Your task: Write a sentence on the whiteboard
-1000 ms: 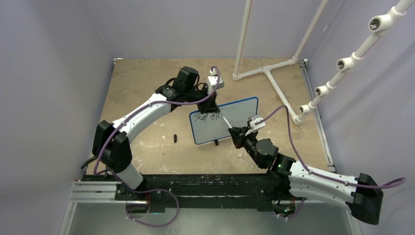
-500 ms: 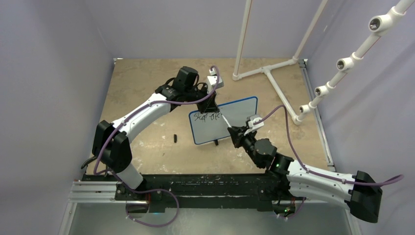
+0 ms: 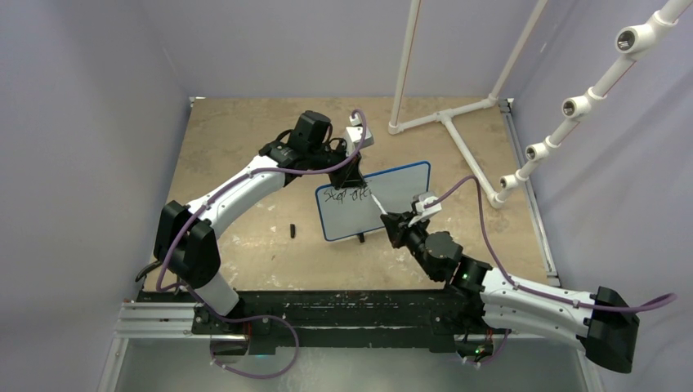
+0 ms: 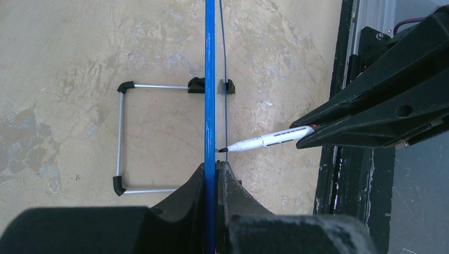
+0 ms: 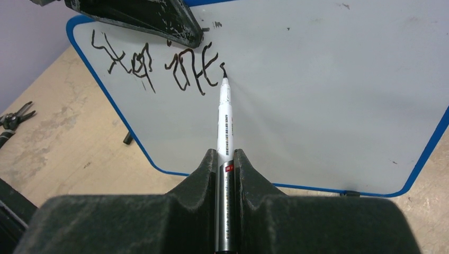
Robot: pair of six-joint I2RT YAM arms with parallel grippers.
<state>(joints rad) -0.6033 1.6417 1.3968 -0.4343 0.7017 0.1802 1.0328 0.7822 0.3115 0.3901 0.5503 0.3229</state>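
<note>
The whiteboard (image 3: 404, 192) stands upright on the table, white with a thin blue rim. My left gripper (image 3: 353, 175) is shut on its top edge; in the left wrist view the blue rim (image 4: 210, 79) runs between the jaws of the left gripper (image 4: 214, 164). The sentence (image 5: 153, 63) is black scribble at the board's upper left, also seen from above (image 3: 347, 195). My right gripper (image 5: 226, 153) is shut on a white marker (image 5: 224, 116). The marker's black tip touches the whiteboard (image 5: 317, 95) at the right end of the scribble.
A small black cap (image 3: 291, 229) lies on the table left of the board. A white pipe frame (image 3: 445, 118) stands at the back right, with a pipe rack (image 3: 572, 106) further right. A wire stand (image 4: 123, 137) sits behind the board. Small pliers (image 5: 16, 114) lie on the table.
My right arm has barely moved, with the marker tip staying on the board. The left arm and the board have not moved.
</note>
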